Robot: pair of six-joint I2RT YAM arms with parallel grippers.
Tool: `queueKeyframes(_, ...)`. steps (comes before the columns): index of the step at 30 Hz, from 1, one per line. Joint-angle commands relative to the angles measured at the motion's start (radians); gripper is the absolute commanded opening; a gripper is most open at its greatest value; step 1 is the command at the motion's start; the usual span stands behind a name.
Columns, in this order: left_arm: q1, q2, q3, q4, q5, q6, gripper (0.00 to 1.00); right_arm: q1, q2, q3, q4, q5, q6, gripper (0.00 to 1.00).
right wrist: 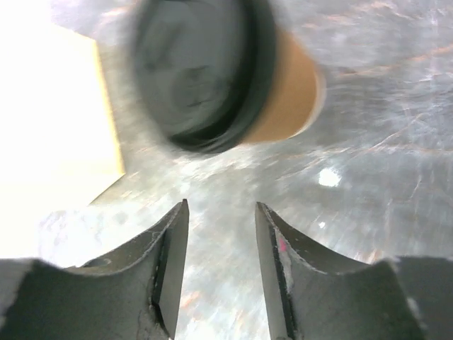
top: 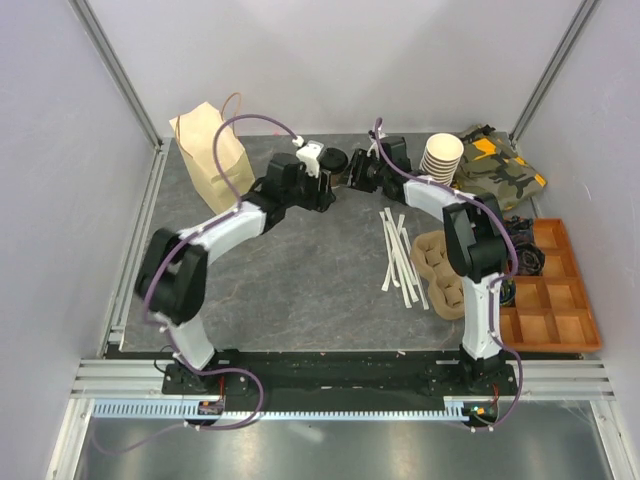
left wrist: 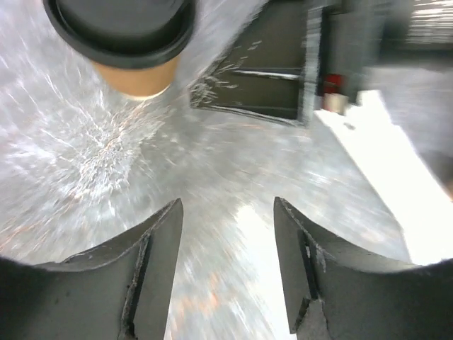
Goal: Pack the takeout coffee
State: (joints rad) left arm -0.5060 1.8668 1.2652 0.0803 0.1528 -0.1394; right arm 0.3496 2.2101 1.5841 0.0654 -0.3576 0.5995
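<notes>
Left gripper [left wrist: 226, 212]: jaws spread, nothing between them. Right gripper [right wrist: 221, 212]: jaws apart too, empty. Both wrist views blurred.

Takeout coffee [left wrist: 127, 42] stands on table [top: 300, 270] at the back, between the two grippers, touching neither. It sits ahead and left of the left fingers, and just ahead of the right fingers, lid facing that camera.

Judgement: approach step, grasp not yet made. Best to centre one gripper on the kraft wall below the lid rim and squeeze lightly, since paper crushes and the lid pops. Paper bag [top: 210, 150] waits well apart at far left.
</notes>
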Motion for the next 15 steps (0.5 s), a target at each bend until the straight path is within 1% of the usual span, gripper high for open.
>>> queueKeyframes(1, 0.0, -0.266, -0.055, -0.072, 0.158, 0.079, 0.64, 0.0, -0.214, -0.044, -0.044, -0.078, -0.089, 0.52)
queueKeyframes(2, -0.002, -0.341, -0.064, -0.114, 0.187, 0.096, 0.67, 0.002, -0.263, -0.07, -0.052, -0.089, -0.093, 0.53)
queueKeyframes(3, -0.002, -0.374, -0.072, -0.19, 0.212, 0.112, 0.69, 0.003, -0.286, -0.079, -0.062, -0.108, -0.107, 0.55)
queueKeyframes(5, 0.003, -0.47, -0.075, -0.281, 0.266, 0.177, 0.72, 0.009, -0.355, -0.102, -0.116, -0.129, -0.13, 0.58)
queueKeyframes(6, 0.006, -0.501, -0.075, -0.377, 0.31, 0.219, 0.73, 0.011, -0.378, -0.108, -0.169, -0.147, -0.148, 0.6)
queueKeyframes(8, 0.018, -0.553, -0.069, -0.463, 0.336, 0.251, 0.77, 0.022, -0.45, -0.13, -0.226, -0.153, -0.21, 0.62)
queueKeyframes(9, 0.023, -0.611, -0.067, -0.529, 0.371, 0.292, 0.78, 0.022, -0.476, -0.14, -0.287, -0.158, -0.236, 0.67)
queueKeyframes(10, 0.026, -0.639, -0.07, -0.56, 0.375, 0.308, 0.79, 0.026, -0.501, -0.159, -0.324, -0.164, -0.304, 0.69)
queueKeyframes(11, 0.041, -0.671, -0.073, -0.579, 0.373, 0.319, 0.81, 0.026, -0.551, -0.167, -0.36, -0.165, -0.34, 0.71)
queueKeyframes(12, 0.05, -0.722, -0.076, -0.597, 0.376, 0.333, 0.82, 0.026, -0.573, -0.176, -0.428, -0.164, -0.371, 0.77)
queueKeyframes(13, 0.064, -0.744, -0.063, -0.652, 0.39, 0.348, 0.83, 0.026, -0.596, -0.191, -0.464, -0.156, -0.448, 0.79)
queueKeyframes(14, 0.092, -0.753, -0.046, -0.686, 0.404, 0.368, 0.84, 0.026, -0.634, -0.194, -0.502, -0.153, -0.489, 0.82)
queueKeyframes(15, 0.106, -0.761, -0.027, -0.73, 0.43, 0.403, 0.84, 0.026, -0.653, -0.197, -0.591, -0.143, -0.541, 0.85)
